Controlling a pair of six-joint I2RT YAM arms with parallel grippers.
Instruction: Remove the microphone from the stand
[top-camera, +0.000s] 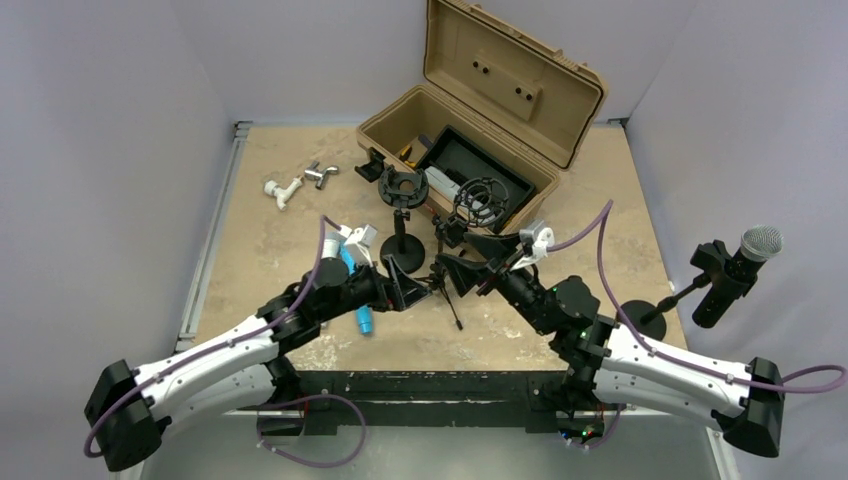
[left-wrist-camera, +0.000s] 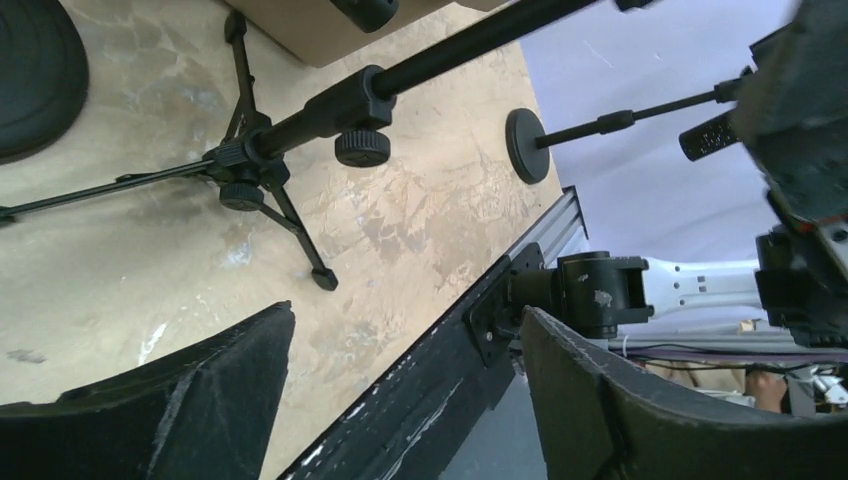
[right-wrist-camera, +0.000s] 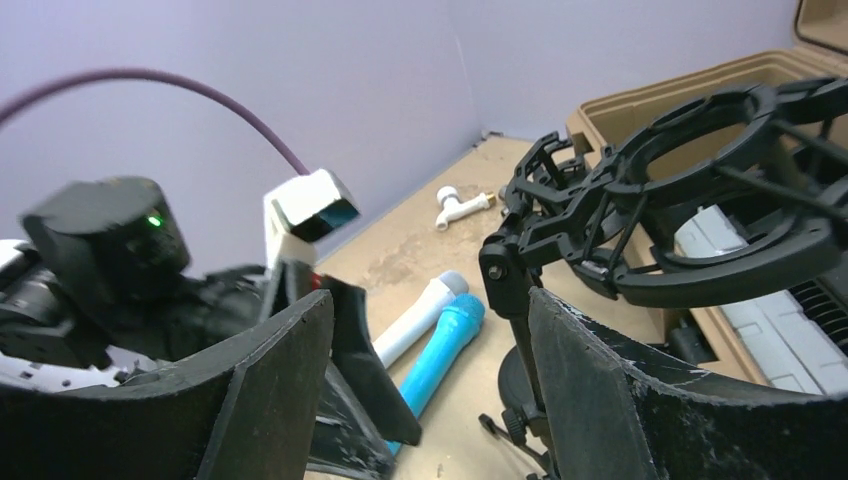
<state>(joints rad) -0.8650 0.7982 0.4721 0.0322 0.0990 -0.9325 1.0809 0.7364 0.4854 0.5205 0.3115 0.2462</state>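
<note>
Jaws of both arms gape wide and empty over the surface (top-camera: 270, 235), the left arm (top-camera: 220, 350) half-hiding a blue mic (right-wrist-camera: 440, 355) and white mic (right-wrist-camera: 420, 318). The third mic (top-camera: 745, 260) sits clipped on the right-edge stand (top-camera: 640, 320) — one of three stands; the open case (top-camera: 520, 70) holds indistinct items.

robot lab cell: plain purple panels (top-camera: 100, 120) beyond and beside the jaws, desk (top-camera: 270, 250) below, cabled arms (top-camera: 660, 365) bolted on.
</note>
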